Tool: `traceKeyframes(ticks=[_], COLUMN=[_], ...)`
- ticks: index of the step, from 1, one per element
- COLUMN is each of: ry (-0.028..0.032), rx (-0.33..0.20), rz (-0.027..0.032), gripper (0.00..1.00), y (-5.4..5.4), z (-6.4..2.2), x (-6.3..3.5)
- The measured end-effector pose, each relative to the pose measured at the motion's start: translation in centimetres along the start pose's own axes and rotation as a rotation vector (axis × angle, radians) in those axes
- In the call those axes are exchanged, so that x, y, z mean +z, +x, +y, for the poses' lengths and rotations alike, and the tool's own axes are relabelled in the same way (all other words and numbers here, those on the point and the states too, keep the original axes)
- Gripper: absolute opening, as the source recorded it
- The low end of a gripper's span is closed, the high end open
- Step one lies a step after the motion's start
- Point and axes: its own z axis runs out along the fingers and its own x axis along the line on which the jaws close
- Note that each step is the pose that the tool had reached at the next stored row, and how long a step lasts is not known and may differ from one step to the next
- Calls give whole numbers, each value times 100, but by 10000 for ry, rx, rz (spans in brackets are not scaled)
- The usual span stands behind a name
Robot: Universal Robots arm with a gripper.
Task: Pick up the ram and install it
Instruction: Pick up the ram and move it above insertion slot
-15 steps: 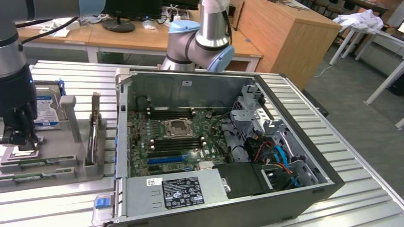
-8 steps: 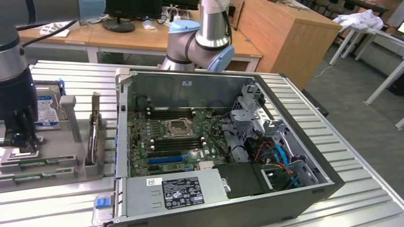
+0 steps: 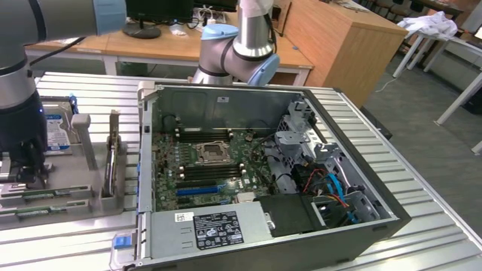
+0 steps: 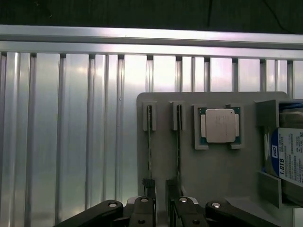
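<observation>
Ram stick (image 4: 149, 142) is parked in the grey holder plate (image 4: 213, 170), standing on edge. From the wrist view it's edge-on, just a long thin dark line, with its far end seated in a small grey clip block. A second stick (image 4: 178, 142) sits parallel just beside it in its own clip and looks the same.

In the exterior view both read as long narrow green strips low in the holder plate (image 3: 83, 197): ram stick (image 3: 45, 210) on the near row, second stick (image 3: 53, 193) one row back. Chip detail is too small to make out.

Gripper (image 4: 161, 191) is low over the near ends of the two sticks. Its fingers (image 4: 149, 189) are parted by a narrow gap, with nothing visible between them. In the exterior view the gripper (image 3: 22, 172) hangs right above the strips at that view's left edge.

Also on the plate:
- processor (image 4: 220, 125), square and silver, beside the second stick
- hard drive (image 4: 289, 163), blue-labelled, past the processor (image 3: 56, 132)

The plate rests on the slatted aluminium table (image 4: 71, 132). The open computer case (image 3: 226, 96) is well apart, toward the exterior view's right. Its motherboard (image 3: 218, 169) is exposed, and the black slots (image 3: 200, 135) hold no green stick.
</observation>
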Motion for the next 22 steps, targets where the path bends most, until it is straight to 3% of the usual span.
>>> traceKeyframes(ticks=[12,22], ry=[0,0], rx=[0,0], rz=[-1,-6], gripper=[24,24], y=[16,83], z=[-8,-16], x=[211,211])
